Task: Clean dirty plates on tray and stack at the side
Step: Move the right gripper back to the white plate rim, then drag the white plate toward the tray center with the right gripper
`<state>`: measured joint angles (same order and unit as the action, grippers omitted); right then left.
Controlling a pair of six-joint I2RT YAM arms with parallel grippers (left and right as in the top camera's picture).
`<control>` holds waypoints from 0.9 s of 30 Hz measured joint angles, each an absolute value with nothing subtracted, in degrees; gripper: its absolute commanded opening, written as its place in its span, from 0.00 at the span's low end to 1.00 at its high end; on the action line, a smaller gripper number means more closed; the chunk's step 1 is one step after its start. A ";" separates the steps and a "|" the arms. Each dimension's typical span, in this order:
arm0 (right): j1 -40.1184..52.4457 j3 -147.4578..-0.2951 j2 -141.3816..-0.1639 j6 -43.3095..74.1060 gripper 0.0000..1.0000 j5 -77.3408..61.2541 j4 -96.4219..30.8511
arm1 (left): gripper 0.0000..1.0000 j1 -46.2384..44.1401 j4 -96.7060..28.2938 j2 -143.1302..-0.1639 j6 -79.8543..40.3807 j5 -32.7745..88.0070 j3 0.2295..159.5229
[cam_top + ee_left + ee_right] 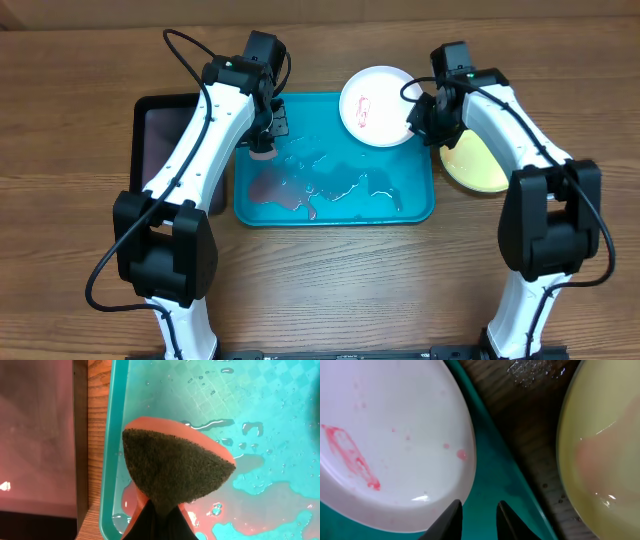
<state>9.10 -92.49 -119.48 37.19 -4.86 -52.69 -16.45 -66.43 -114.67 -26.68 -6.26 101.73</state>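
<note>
Sponge (175, 467) and left hand (265, 142) belong together: the hand is clamped on the sponge's dark scouring side with the orange face turned outward, so that it can be pressed flat against a dish. It hangs over the left end of the tray (412, 175), just inside the rim and beside the black tray (165, 140). Keeping it there lets drips fall into the pink water (285, 188) pooled on the tray floor rather than onto the bench (330, 290).

The white plate (375, 105) sits at the tray's far right corner, its edge riding over the rim. It carries a red smear (352, 457) and a few specks, so I judge it not yet clean. The right hand (479, 517) is low at that plate's near edge, its fingers a narrow gap apart with tray showing between them. Nothing looks clamped, and it seems placed to take the rim and steady or lift the plate for scrubbing.

The yellow-green plate (478, 168) lies on the bench just right of the tray, partly under the right arm. It is wet and has a pinkish-red patch on it, probably the start of the stack.
</note>
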 measured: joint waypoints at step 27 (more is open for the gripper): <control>12.60 -92.49 -124.57 33.61 0.17 -1.93 -50.61 | 0.04 -16.47 -66.22 -114.67 -26.68 -6.26 101.73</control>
<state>12.60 -92.49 -124.57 33.61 -1.93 -50.61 -16.47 -66.22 -114.67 -26.68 -6.26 101.73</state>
